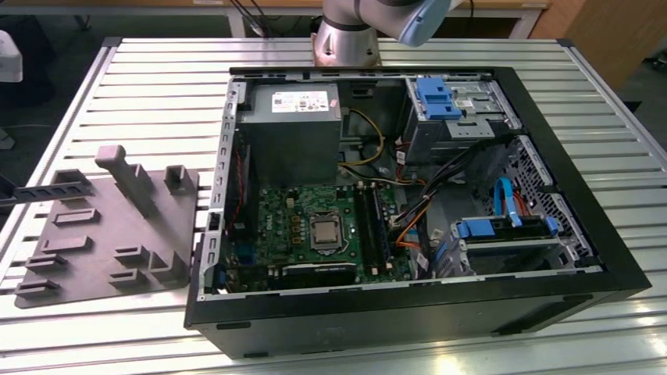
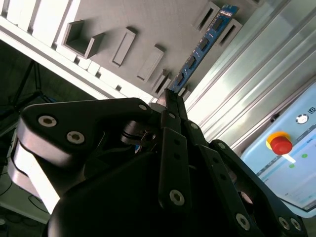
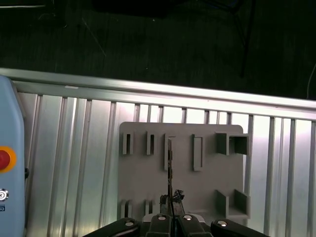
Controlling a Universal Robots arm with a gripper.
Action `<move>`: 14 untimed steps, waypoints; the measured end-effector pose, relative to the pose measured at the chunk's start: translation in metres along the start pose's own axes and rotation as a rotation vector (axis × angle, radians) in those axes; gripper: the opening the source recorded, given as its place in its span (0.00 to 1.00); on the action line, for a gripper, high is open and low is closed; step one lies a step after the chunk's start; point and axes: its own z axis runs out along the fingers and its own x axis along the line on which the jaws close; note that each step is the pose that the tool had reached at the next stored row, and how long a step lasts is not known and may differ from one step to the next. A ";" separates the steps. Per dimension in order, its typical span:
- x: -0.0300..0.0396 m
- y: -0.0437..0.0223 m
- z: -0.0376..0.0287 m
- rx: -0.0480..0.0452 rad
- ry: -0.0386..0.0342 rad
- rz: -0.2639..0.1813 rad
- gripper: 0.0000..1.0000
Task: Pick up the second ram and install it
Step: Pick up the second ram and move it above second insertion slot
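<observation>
1. The black-fingered metal claw is clamping tight on one end of the second ram, a long, thin, flat blue stick carrying black chips.
2. In the first wrist view the claw is holding the second ram edge-on above the pale grey moulded plastic tray, in line with one of the tray's narrow slots.
3. The tray is lying on the ribbed aluminium tabletop.
4. An open black computer case is standing just beside the tray, on the exterior view's right, and is showing its green motherboard.
</observation>
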 end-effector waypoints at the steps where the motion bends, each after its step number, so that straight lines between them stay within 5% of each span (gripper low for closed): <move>1: -0.0001 0.0001 -0.0008 0.0000 -0.0005 0.000 0.11; 14: -0.0009 0.0005 -0.0112 0.0003 -0.0049 0.000 0.11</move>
